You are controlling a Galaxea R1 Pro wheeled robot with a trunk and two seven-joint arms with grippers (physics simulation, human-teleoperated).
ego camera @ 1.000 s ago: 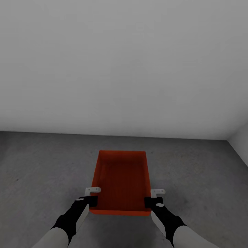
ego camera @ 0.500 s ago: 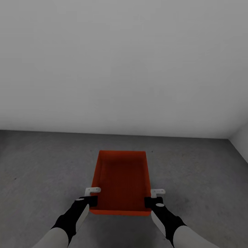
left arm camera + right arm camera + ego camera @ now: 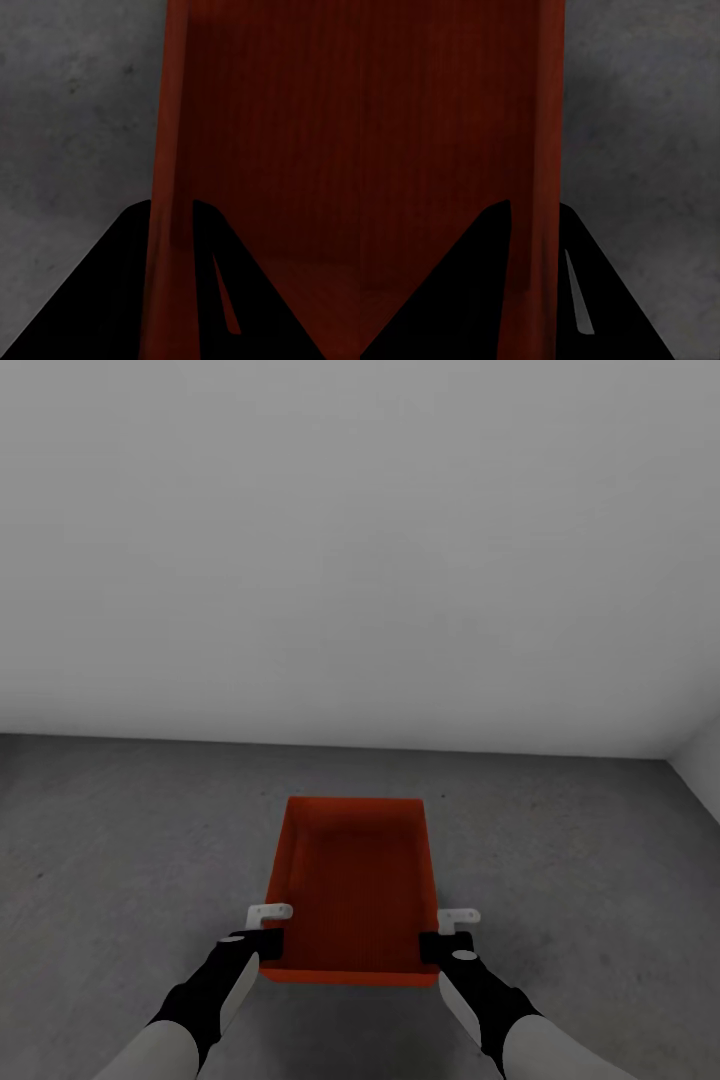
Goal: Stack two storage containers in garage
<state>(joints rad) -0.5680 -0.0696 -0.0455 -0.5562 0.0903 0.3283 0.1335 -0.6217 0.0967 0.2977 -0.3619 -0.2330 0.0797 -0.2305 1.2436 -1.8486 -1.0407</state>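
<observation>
We find the orange-red rectangular plastic container [image 3: 352, 885] at lower centre, above grey concrete floor [image 3: 120, 840]. Left gripper [image 3: 262, 940] and right gripper [image 3: 440, 944] pinch its side walls (rigid, probably light; rims suit gripping).

Garage, bare interior.
Rough, mottled dark grey concrete floor [image 3: 110, 840]; plain grey-white walls [image 3: 360, 540] meeting at a corner.

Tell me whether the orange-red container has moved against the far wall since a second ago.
Yes: the storage container keeps its place in the head view, while the wall's base line has risen, so robot and container have edged away from the wall.
</observation>
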